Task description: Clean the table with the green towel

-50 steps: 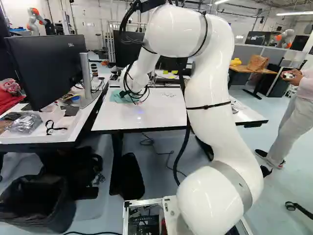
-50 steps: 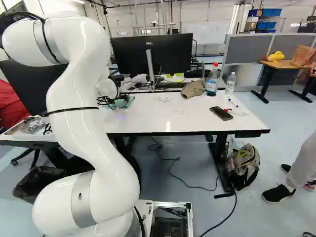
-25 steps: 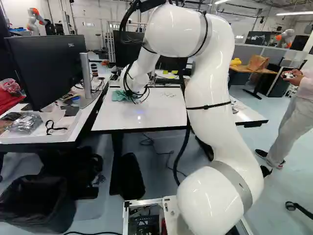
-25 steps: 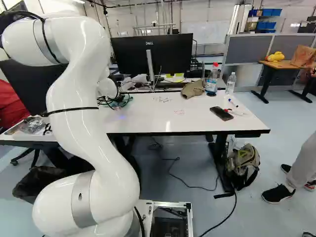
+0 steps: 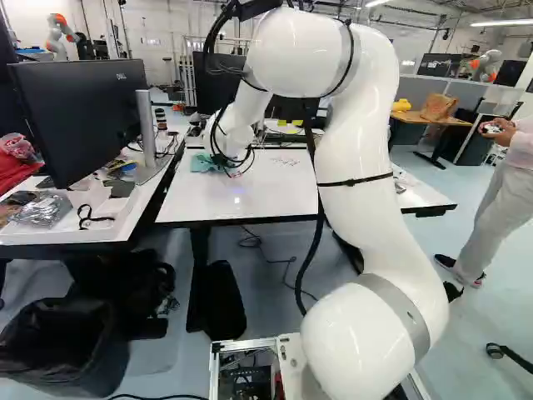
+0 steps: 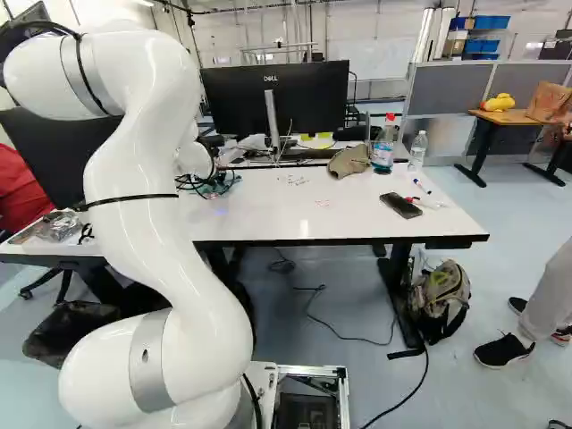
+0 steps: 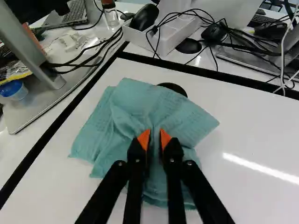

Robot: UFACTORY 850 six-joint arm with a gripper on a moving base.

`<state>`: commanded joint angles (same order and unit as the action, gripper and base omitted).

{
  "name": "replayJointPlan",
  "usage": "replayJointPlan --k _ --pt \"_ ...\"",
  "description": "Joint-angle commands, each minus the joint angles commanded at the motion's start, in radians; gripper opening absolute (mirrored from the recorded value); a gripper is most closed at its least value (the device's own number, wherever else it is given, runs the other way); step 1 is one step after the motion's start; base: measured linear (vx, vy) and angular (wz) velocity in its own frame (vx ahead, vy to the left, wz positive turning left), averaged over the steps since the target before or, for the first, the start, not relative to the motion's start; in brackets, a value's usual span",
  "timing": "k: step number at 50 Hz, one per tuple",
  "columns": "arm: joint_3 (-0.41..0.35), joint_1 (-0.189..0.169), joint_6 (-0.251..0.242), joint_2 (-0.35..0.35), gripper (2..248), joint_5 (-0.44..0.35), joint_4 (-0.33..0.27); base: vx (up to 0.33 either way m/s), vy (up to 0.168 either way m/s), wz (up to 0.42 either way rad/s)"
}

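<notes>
Jaws are low over the table (image 5: 266, 196), clamped on a bunched fold of the green towel (image 7: 154, 105), orange pads (image 7: 143, 139) close tog. w/ cloth btwn. Rest of towel lies on the table under, around & ahead of jaws, wrinkled, in overlapping layers. Black disc (image 7: 174, 88) peeks out at towel's far edge. Farther ahead, past the table edge: white box (image 7: 163, 37) & tangled cables (image 7: 236, 41). Well to R of jaws, same table: red scribbles (image 6: 323, 203), tan cap (image 6: 349, 162), phone (image 6: 400, 206), 2 bottles (image 6: 383, 150). L of jaws, next desk: monitor (image 5: 79, 117) on its stand.
</notes>
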<state>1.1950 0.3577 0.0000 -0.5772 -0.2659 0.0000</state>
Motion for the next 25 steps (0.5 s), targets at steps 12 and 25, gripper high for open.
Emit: replayJointPlan --k 12,25 --pt "0.0 0.0 0.0 0.0 139 0.0 0.0 0.0 0.0 0.0" --pt "0.0 0.0 0.0 0.0 215 0.0 0.0 0.0 0.0 0.0"
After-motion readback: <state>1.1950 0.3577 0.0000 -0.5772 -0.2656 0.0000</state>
